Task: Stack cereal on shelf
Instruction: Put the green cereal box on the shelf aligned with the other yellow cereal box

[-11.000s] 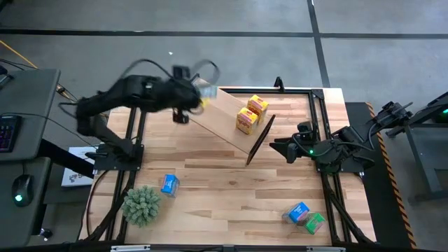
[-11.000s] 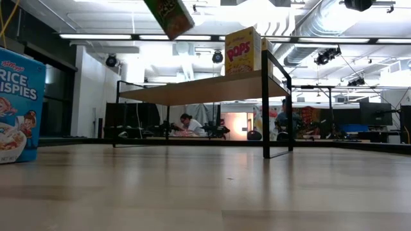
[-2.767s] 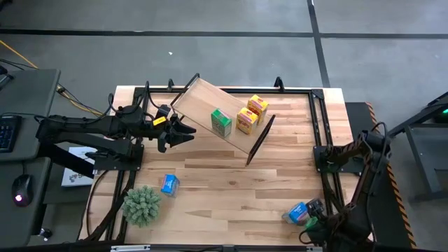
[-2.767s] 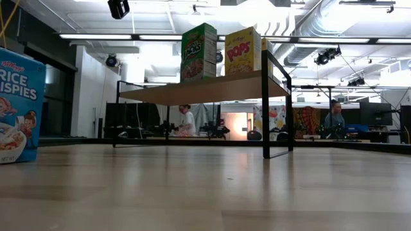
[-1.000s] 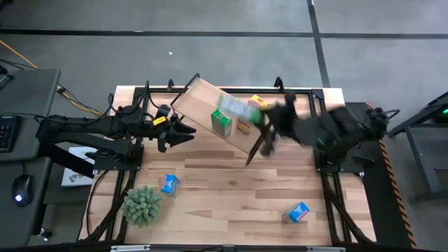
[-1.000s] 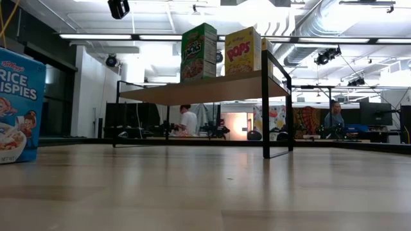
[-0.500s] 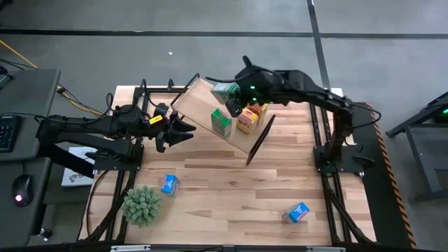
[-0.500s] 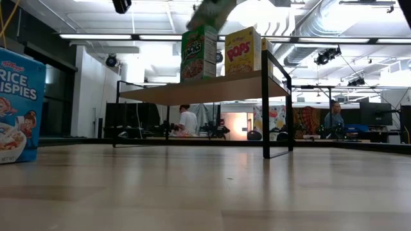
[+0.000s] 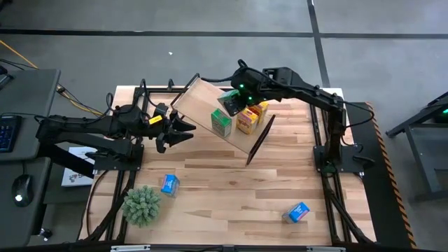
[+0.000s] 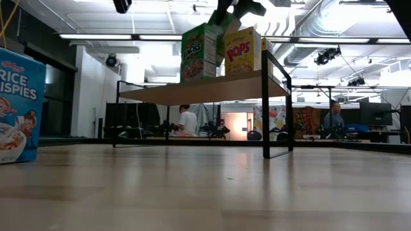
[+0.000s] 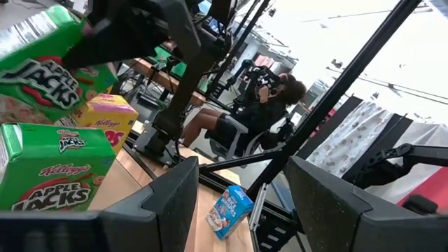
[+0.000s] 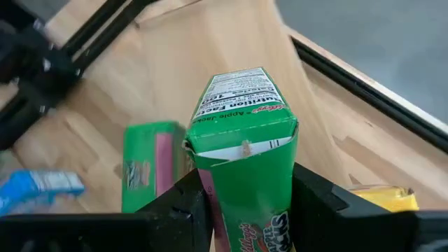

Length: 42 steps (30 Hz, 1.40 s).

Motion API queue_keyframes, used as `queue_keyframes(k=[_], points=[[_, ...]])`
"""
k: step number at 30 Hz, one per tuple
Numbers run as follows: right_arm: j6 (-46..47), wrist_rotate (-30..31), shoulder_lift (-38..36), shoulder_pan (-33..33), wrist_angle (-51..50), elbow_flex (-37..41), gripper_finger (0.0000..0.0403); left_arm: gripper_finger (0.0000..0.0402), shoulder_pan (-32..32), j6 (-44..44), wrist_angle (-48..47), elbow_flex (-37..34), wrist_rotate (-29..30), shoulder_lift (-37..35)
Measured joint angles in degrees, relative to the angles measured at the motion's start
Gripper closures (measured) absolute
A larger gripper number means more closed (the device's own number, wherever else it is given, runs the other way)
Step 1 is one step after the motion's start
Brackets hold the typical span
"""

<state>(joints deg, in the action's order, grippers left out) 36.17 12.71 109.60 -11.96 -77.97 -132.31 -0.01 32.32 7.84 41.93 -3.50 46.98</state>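
Look at the lower left of the high view and you'll find a fuzzy green plant ball [image 9: 142,205] sitting on the bench [image 9: 231,189], close to its near-left corner. At the left edge of that view you have a grey desk with a keyboard [image 9: 7,132] and, below it, a mouse [image 9: 23,189]. The floor [image 9: 210,49] fills the top of the frame, grey and crossed by dark lines. In the low view, past the bench, you can see a person [image 10: 188,121] in a white top near the middle and another person [image 10: 333,120] at right. The left wrist view shows you a seated person [image 11: 262,105] in dark clothes.
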Motion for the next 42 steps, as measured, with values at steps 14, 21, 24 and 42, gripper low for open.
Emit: queue_keyframes(k=[14, 21, 24, 42], points=[[1.76, 0.65, 0.0, -0.07, -0.81, 0.02, 0.0269, 0.019, 0.0, 0.0, 0.0, 0.0, 0.15, 0.0], [1.02, 0.62, 0.33, -0.07, -0.73, 0.07, 0.0269, 0.019, -0.02, 0.14, -0.02, 0.0, 0.15, 0.0], [0.97, 0.61, 0.31, -0.07, -0.72, 0.07, 0.0269, 0.019, -0.02, 0.42, 0.0, 0.0, 0.15, 0.0], [0.89, 0.33, 1.62, -0.02, -2.03, 0.07, 0.0269, 0.019, -0.02, 0.44, -0.02, -0.02, 0.15, 0.0]])
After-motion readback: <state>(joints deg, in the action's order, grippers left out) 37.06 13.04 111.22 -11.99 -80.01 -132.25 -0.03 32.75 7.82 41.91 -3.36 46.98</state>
